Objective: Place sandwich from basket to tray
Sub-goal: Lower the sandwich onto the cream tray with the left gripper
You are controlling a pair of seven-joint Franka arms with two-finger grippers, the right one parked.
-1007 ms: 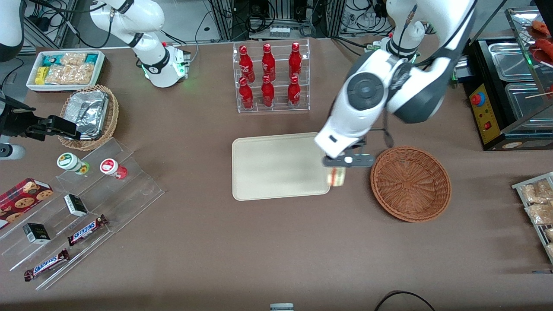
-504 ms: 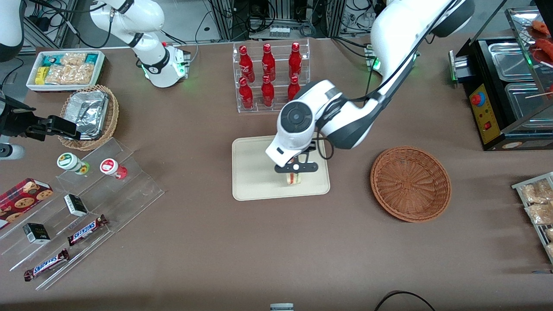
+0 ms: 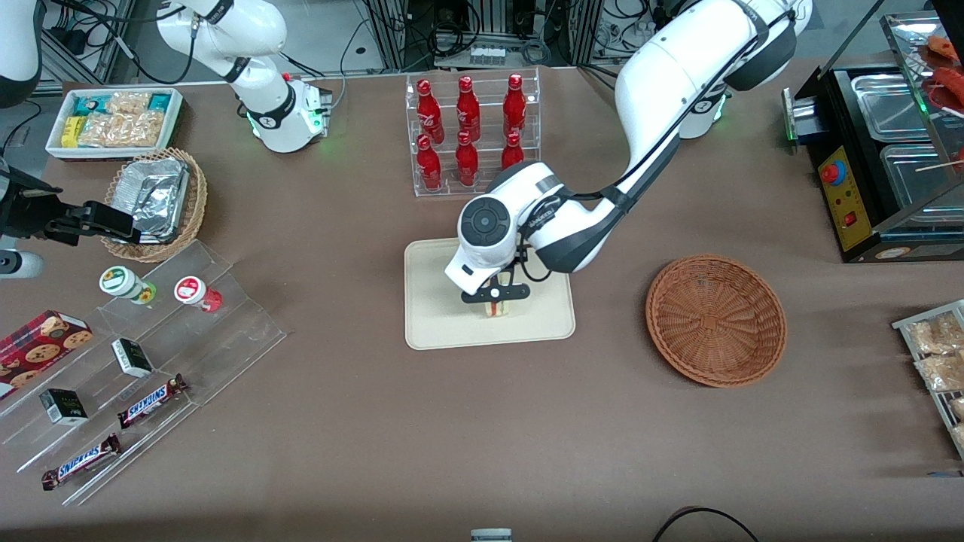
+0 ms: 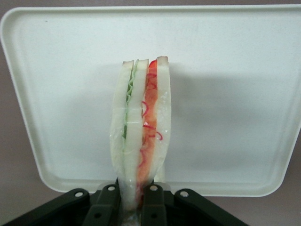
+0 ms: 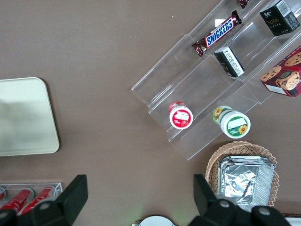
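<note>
The hand [image 3: 495, 295] is over the tray [image 3: 433, 316], fingers [image 4: 107, 207] clamped on the sandwich [image 4: 141, 127], pinching its narrow end. The sandwich [image 3: 495, 309] sticks straight out from between the fingers, standing on edge, green filling on one side, red-orange on the other, pale bread between. In the front view it peeks out just below the hand, above the part of the tray nearer the front camera. Hard to say whether its tip touches the tray or hangs just clear. The basket [image 3: 716, 320] sits on the bench [image 3: 482, 436], well apart from the tray, toward the working arm's end, with no sandwich in it.
</note>
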